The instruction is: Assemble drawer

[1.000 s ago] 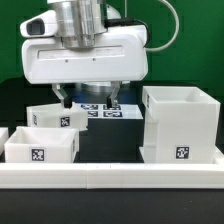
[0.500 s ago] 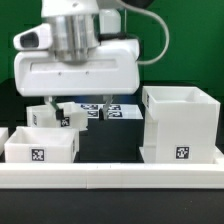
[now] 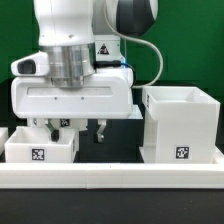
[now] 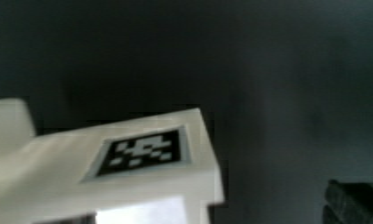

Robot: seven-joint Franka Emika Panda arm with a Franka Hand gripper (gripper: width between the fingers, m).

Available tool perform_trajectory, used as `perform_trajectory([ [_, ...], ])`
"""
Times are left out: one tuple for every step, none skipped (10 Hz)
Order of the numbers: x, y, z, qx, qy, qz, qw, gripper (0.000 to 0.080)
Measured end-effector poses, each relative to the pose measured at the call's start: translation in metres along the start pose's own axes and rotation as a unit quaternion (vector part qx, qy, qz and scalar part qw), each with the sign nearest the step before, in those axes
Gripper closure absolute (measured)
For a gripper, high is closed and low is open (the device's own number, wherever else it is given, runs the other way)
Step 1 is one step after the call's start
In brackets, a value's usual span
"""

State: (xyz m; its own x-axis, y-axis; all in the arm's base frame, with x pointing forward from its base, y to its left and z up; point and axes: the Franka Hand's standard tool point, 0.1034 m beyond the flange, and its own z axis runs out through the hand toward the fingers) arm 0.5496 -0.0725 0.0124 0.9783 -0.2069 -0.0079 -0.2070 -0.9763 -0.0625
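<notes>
The tall white cube-like housing (image 3: 182, 125) stands at the exterior view's right, its tag facing front. A shallow white tray (image 3: 40, 148) with a tag sits at the front left. A second tray (image 3: 62, 124) lies just behind it and is mostly hidden by my hand. My gripper (image 3: 76, 130) is open and holds nothing. It hangs low over the two trays with its fingers spread wide. The wrist view shows a tray wall with its tag (image 4: 144, 150) and one dark fingertip (image 4: 357, 203) apart from it.
The long low white border rail (image 3: 112, 172) runs along the front of the black table. A small white part (image 3: 3, 135) shows at the left edge. The marker board is hidden behind my hand. A green wall stands behind.
My gripper has moved toward the exterior view's left and lower. It now covers the marker board and the rear tray. The trays and the housing have not moved.
</notes>
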Motion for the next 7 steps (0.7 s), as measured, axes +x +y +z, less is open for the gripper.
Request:
perform_trajectory([
  [-0.0022, -0.0033, 0.0041, -0.001, -0.003, -0.004, 1.0, 0.0151],
  [-0.0031, -0.0056, 0.0062, -0.001, -0.005, -0.007, 1.0, 0.0151],
  [-0.0033, -0.0048, 0.0069, -0.001, -0.006, -0.009, 1.0, 0.0151],
  [-0.0034, -0.0039, 0.0071, -0.001, -0.006, -0.008, 1.0, 0.0151],
  [-0.0035, -0.0038, 0.0071, -0.001, -0.006, -0.008, 1.0, 0.0252],
  [-0.0035, -0.004, 0.0071, -0.001, -0.006, -0.008, 1.0, 0.0389],
  [-0.0035, -0.0041, 0.0071, -0.001, -0.006, -0.008, 1.0, 0.0389],
])
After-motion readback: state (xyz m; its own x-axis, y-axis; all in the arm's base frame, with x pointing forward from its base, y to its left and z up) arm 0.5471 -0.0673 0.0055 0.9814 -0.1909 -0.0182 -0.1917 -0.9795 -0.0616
